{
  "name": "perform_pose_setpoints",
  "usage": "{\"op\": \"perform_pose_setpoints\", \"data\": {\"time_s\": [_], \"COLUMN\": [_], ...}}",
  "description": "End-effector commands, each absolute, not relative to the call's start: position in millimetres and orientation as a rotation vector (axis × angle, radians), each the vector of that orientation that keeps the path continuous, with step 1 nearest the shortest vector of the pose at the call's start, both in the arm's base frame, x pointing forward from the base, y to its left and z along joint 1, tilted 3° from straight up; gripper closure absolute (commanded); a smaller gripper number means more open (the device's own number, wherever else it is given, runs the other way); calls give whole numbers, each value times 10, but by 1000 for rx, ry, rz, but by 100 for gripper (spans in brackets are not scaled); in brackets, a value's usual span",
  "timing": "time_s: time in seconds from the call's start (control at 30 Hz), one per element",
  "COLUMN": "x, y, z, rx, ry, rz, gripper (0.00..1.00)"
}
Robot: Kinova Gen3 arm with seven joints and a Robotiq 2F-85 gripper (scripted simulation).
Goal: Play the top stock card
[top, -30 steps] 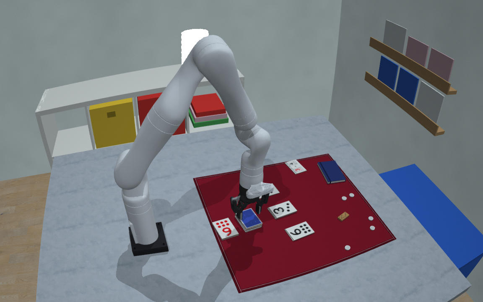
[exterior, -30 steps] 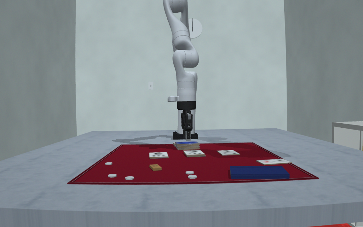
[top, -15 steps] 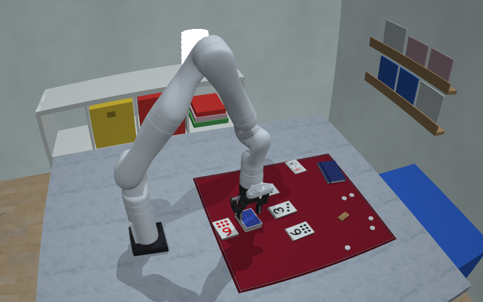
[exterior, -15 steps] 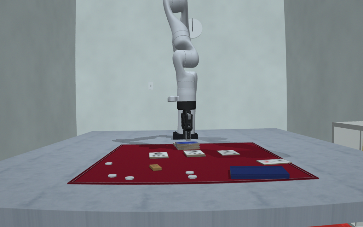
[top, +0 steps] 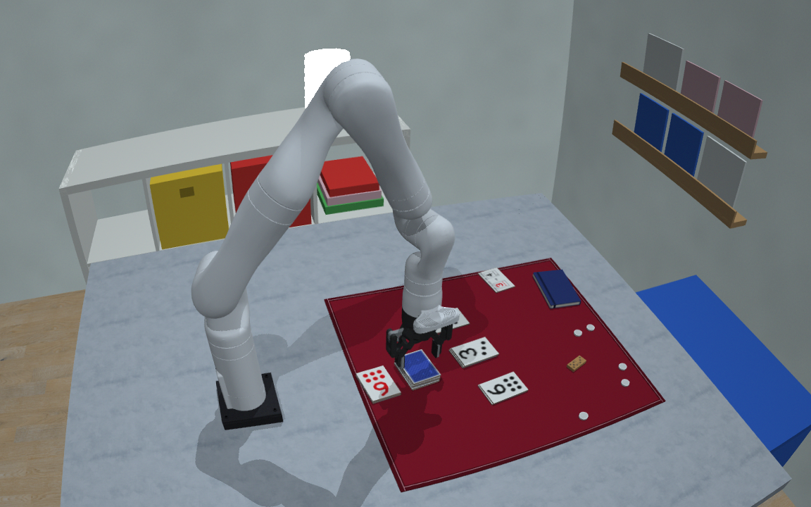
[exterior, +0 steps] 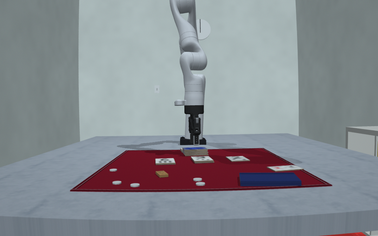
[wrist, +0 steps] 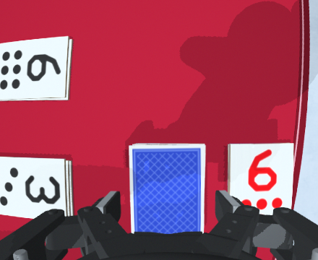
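The face-down stock (top: 419, 367) (exterior: 195, 151) (wrist: 167, 188) is a neat stack with a blue-backed card on top. My gripper (top: 419, 356) (exterior: 196, 144) (wrist: 168, 203) is open and empty, just above the stock, with one finger off each long side. A red 6 card (top: 378, 384) (wrist: 261, 173) lies beside the stock on the robot's side. A black 3 pile (top: 474, 351) (exterior: 202, 159) (wrist: 29, 188) lies on the other side. A black 6 pile (top: 503, 387) (exterior: 165, 161) (wrist: 32, 68) lies near it. A black 2 pile (exterior: 237, 158) is partly hidden by the gripper in the top view.
A red mat (top: 446, 453) (exterior: 143, 176) carries everything. Beyond the piles are a card with a red 3 and a black mark (top: 495, 279) (exterior: 284, 168), a navy notebook (top: 556, 289) (exterior: 269, 179), a wooden domino (top: 576, 362) (exterior: 161, 174) and several white discs.
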State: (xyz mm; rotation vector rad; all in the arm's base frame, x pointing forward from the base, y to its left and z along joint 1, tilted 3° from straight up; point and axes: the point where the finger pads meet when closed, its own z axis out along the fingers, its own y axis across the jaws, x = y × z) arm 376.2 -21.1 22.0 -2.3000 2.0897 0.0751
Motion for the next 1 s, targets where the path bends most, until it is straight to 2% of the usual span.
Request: {"op": "perform_pose_setpoints", "data": {"time_s": [0.0,0.97], "x": [3767,3768], "y": [-212,-210], "z": [225,183], "rx": [-2299,-2299], "ry": [2089,2089], "rz": [73,73], "gripper": [15,15]}}
